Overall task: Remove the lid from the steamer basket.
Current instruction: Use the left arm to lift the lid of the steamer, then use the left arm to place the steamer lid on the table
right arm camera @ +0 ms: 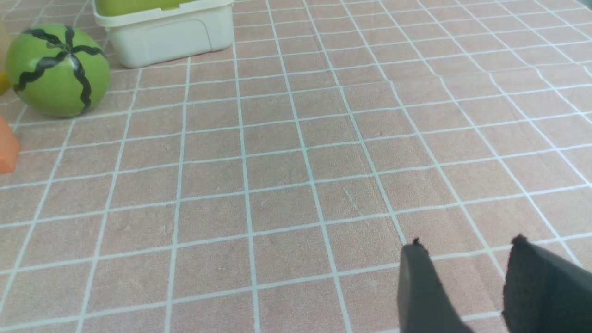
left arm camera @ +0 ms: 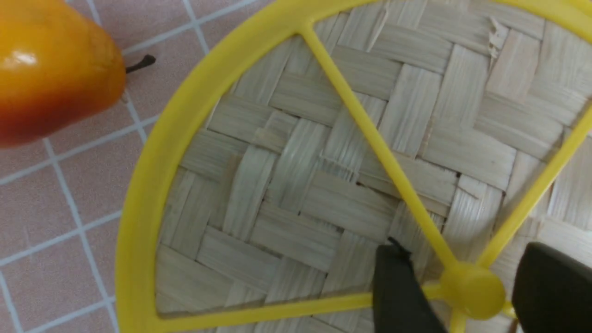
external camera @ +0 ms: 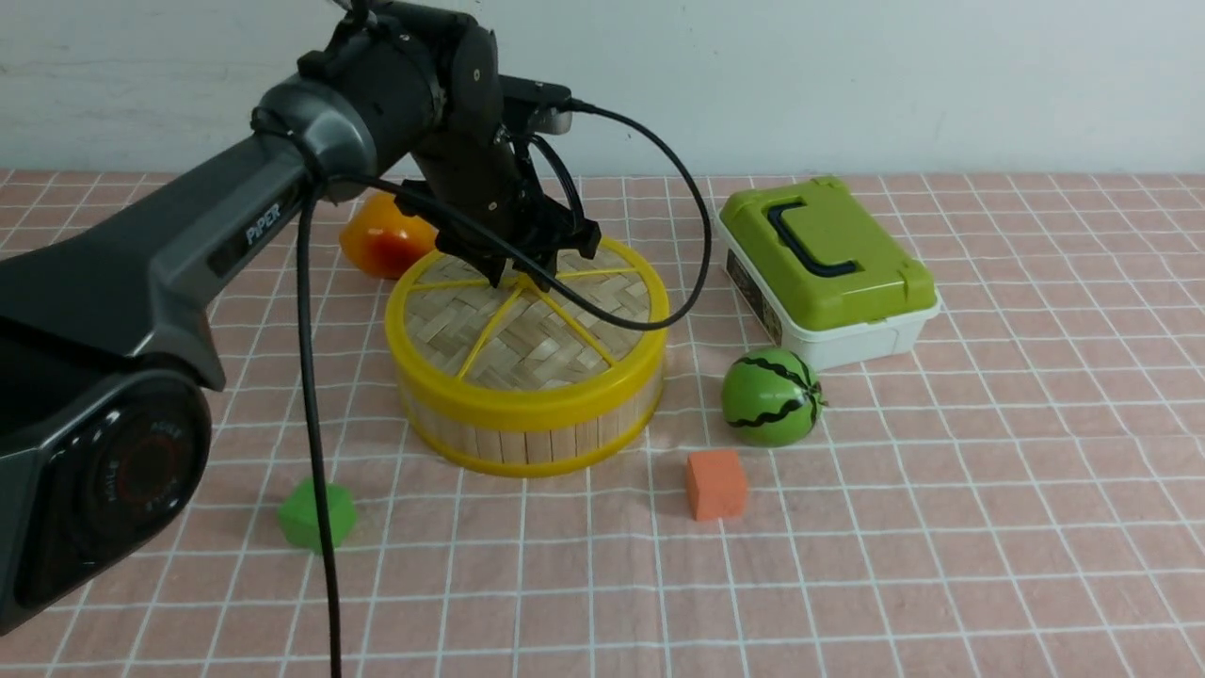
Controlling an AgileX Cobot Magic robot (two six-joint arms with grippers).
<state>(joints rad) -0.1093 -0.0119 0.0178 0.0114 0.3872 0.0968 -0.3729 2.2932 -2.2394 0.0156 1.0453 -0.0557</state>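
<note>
The lid [external camera: 527, 325], a woven bamboo disc with a yellow rim and spokes, sits on the steamer basket [external camera: 537, 438], whose pale slats show below it. My left gripper [external camera: 522, 273] is down on the lid's centre. In the left wrist view the lid [left arm camera: 323, 185] fills most of the frame, and the left gripper [left arm camera: 462, 247] is open with one dark finger on each side of the yellow hub [left arm camera: 471, 289], small gaps showing. My right gripper [right arm camera: 467, 241] is open and empty over bare tablecloth; it is outside the front view.
An orange-yellow pear [external camera: 386, 235] lies just behind the basket on the left. A white box with a green lid [external camera: 824, 268], a toy watermelon [external camera: 772, 395] and an orange cube [external camera: 715, 483] are to its right. A green block [external camera: 315, 513] lies front left.
</note>
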